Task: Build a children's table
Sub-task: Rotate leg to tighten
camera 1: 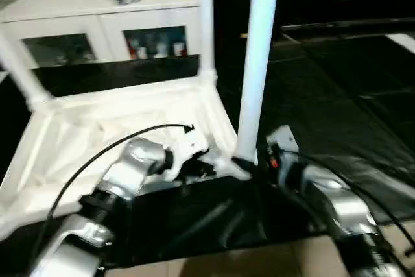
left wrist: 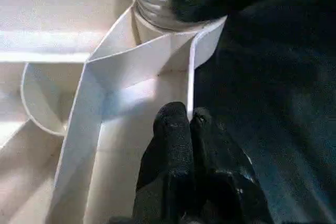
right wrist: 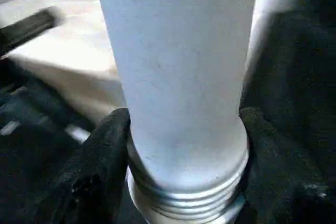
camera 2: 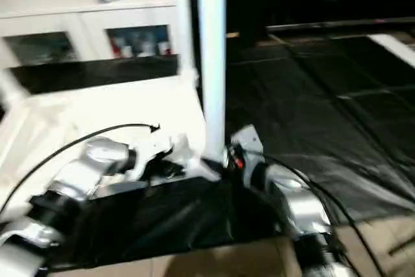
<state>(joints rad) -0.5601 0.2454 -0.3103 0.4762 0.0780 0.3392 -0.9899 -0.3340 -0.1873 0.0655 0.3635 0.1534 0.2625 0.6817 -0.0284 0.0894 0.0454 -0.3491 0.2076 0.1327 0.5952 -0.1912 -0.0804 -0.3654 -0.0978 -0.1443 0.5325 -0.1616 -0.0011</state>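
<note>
Table top [camera 1: 110, 124] lies upside down on the black floor mat [camera 1: 337, 102], ribbed underside up, left of centre in the head views. Two legs already stand upright in its far corners: one at the far left [camera 1: 19, 72], one at the far right [camera 1: 206, 24]. A third leg [camera 1: 258, 63] stands upright at the near right corner socket [left wrist: 168, 51], its threaded end sitting at the socket mouth; can't tell whether it is screwed in. Right gripper [right wrist: 181, 171] has its two black fingers [right wrist: 100, 177] clamped on either side of that leg's base, just above the threads, so it is gripping the leg. Left gripper [left wrist: 190, 121] is closed with the thin rim wall between its fingertips; they sit right at the top edge of the top's near right rim wall, just beside the socket. White cabinet [camera 1: 97, 24] with glass doors stands beyond the table, small items on top of it.
</note>
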